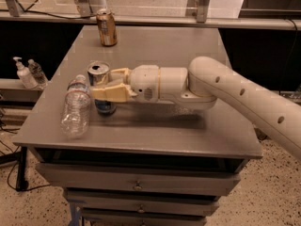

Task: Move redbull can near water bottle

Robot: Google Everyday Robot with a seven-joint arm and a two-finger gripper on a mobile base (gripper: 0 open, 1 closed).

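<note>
The redbull can [99,75] stands upright on the grey table [155,126], blue and silver with an open silver top. My gripper [107,85] reaches in from the right and its cream fingers [109,93] are opening around the can's middle. The water bottle [76,107] lies on its side just left of the can, clear and crinkled with a pale label band, its cap end close to the can.
A brown-gold can [106,28] stands at the table's far edge. A white pump bottle [22,74] and a small clear bottle [36,72] sit on a lower shelf at the left. Drawers [137,185] run below the table's front edge.
</note>
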